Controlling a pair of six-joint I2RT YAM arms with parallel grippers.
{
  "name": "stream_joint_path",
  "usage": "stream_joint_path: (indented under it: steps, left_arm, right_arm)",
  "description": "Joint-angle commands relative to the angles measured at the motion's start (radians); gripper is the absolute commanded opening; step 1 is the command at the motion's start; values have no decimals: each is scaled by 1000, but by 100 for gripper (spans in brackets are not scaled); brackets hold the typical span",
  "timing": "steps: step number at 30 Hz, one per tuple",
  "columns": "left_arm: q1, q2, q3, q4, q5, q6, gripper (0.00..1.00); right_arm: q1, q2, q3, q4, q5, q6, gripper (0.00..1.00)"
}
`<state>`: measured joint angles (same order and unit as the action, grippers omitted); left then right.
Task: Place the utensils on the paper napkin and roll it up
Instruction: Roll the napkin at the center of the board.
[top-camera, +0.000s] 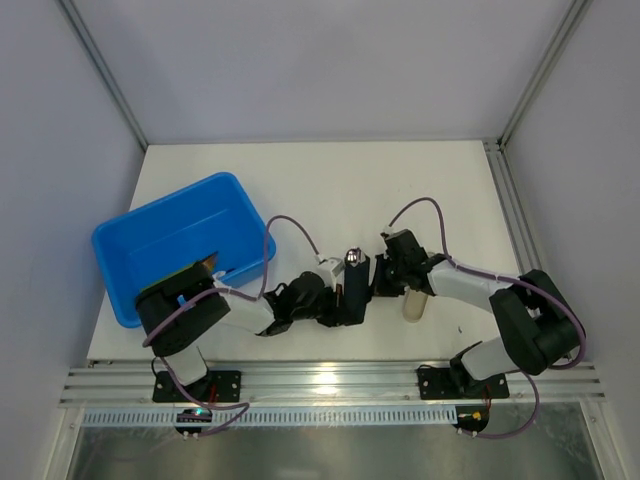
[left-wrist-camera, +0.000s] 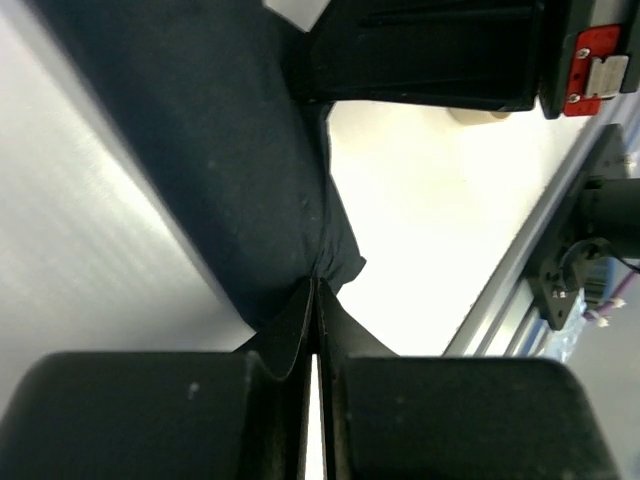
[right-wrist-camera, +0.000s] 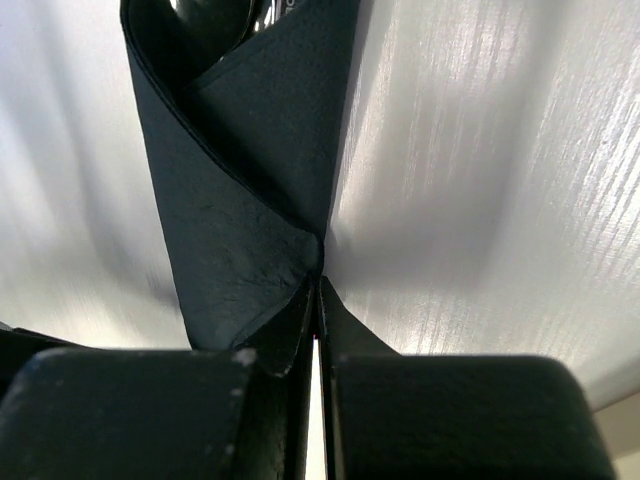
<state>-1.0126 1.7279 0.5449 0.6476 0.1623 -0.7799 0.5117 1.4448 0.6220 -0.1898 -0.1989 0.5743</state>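
At the near edge, the left arm lies low from its base and stretches right across the table (top-camera: 330, 190), its wrist ending near the middle. The right arm is folded at the elbow by its own base, and its forearm reaches left to meet the other arm there.

The left gripper (left-wrist-camera: 316, 300) is clamped tight, its jaws pinching a corner of the paper napkin (right-wrist-camera: 250, 170). The right gripper (right-wrist-camera: 318, 290) is clenched the same way on a folded edge of the same black sheet. In its wrist view the paper wraps over itself into a loose, partly rolled tube.

From above, the napkin bundle sits between the two wrists. The shiny tip of the utensils (top-camera: 352, 258) pokes out of its far end.

A beige cylinder (top-camera: 415, 305) lies just beside the right forearm. Farther back on the left, a blue tub (top-camera: 185, 245) rests tilted on the table, well apart from the bundle.
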Motion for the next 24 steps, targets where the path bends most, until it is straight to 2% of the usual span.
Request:
stream_joint_path:
  steps: [1, 7, 11, 16, 24]
  left_arm:
    - [-3, -101, 33, -306, -96, 96, 0]
    - [52, -185, 159, -413, -92, 146, 2]
    - [126, -137, 237, -414, -29, 151, 4]
    - [160, -47, 344, -398, 29, 176, 6]
    - [178, 96, 352, -206, 137, 119, 6]
  right_arm:
    - [10, 6, -38, -56, 65, -7, 4]
    - [19, -17, -54, -50, 65, -4, 4]
    - [19, -6, -59, -37, 64, -7, 3]
    - [19, 9, -56, -30, 65, -8, 4]
    - [19, 14, -65, -26, 72, -1, 3]
